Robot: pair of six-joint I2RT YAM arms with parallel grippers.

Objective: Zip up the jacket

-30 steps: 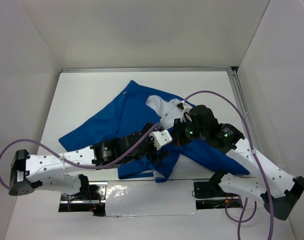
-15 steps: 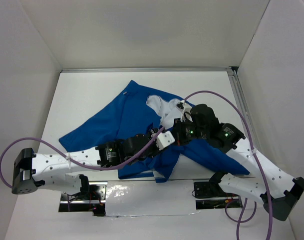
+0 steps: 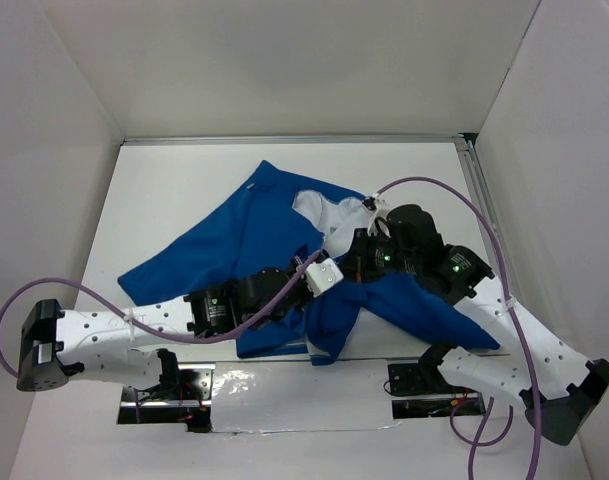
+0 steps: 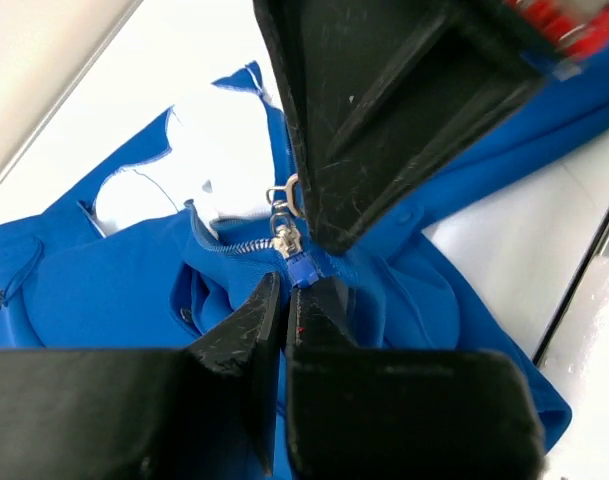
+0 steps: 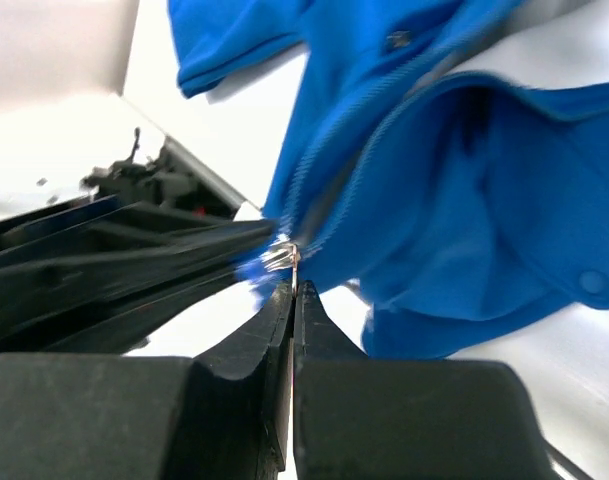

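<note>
- The jacket (image 3: 239, 235) lies rumpled in the middle of the desk (image 3: 174, 190). One sleeve trails toward 8 o'clock, another blue fold runs toward 4 o'clock, and the white lining (image 3: 319, 212) shows at about 1 o'clock from the jacket's centre.
- The left hand (image 4: 296, 292) is narrow. Its jaws pinch the blue fabric at the zipper's bottom end, just at 6 o'clock from the slider (image 4: 285, 241).
- The right hand (image 5: 294, 285) has its jaws pressed together with the zipper pull (image 5: 280, 258) at their tips. It looks pinched, though blur there leaves a little doubt.
- The step in hand, as I judge it, is the very start of the pull. The slider sits low, the zipper teeth (image 4: 234, 246) run off toward 10 o'clock in the left wrist view, and the front above them gapes open.
- The next move calls for the left hand to anchor the hem while the right draws the pull along the teeth toward the collar — roughly 12 to 1 o'clock in the overhead view.
- The fabric between the two hands should be taut and the line straight, or the loose folds beside the track could jam the slider.
</note>
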